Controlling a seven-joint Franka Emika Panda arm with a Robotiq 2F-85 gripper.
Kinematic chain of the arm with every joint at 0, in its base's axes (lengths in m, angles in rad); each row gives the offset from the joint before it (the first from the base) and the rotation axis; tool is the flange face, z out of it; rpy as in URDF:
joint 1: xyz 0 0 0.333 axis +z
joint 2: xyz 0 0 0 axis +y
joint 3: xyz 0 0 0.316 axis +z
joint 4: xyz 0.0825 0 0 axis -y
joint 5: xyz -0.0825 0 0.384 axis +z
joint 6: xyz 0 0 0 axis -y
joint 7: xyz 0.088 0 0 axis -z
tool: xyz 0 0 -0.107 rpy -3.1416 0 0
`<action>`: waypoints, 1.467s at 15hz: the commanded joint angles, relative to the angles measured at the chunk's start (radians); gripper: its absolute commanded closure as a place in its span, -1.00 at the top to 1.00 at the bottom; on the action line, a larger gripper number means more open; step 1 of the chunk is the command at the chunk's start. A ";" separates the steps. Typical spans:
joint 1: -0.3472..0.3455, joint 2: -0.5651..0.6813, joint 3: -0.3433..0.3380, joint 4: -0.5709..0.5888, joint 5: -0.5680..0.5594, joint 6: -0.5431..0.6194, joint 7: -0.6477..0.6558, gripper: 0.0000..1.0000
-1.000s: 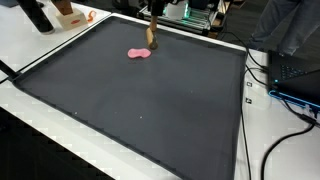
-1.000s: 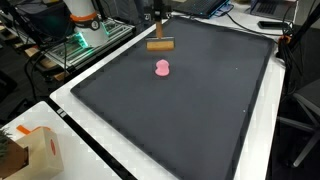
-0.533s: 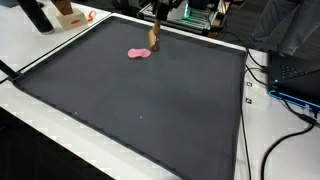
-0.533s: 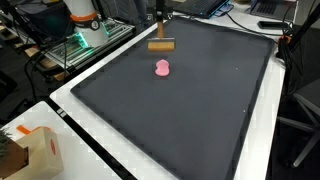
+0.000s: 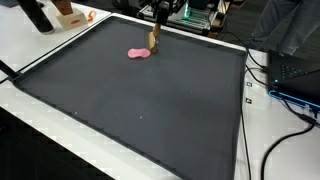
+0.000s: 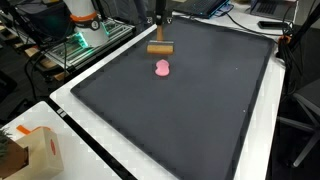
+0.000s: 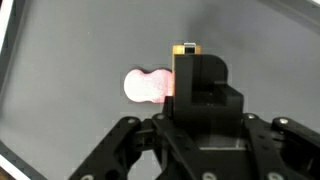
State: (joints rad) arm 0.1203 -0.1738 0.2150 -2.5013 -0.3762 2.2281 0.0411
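Block of tan wood point(image 6: 160, 47) hangs at the upper middle of the frame, clenched in the black gripper point(image 6: 160, 24) above it. Just below, apart from it, a pink peanut-shaped lump point(image 6: 162, 68) lies on the dark grey mat point(image 6: 200, 110).

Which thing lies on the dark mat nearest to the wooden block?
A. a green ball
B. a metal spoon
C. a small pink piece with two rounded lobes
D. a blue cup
C: a small pink piece with two rounded lobes lies on the dark mat just beside the wooden block; no other loose thing is seen on the mat.
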 commanded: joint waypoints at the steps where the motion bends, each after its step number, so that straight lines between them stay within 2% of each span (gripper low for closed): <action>1: 0.009 0.015 0.005 0.001 -0.045 0.009 0.061 -0.52; 9: 0.016 0.040 0.006 0.008 -0.071 0.011 0.113 -0.52; 22: 0.020 0.042 -0.004 0.011 -0.058 0.040 0.060 -0.52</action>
State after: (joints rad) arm 0.1328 -0.1230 0.2205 -2.4877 -0.4151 2.2514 0.1159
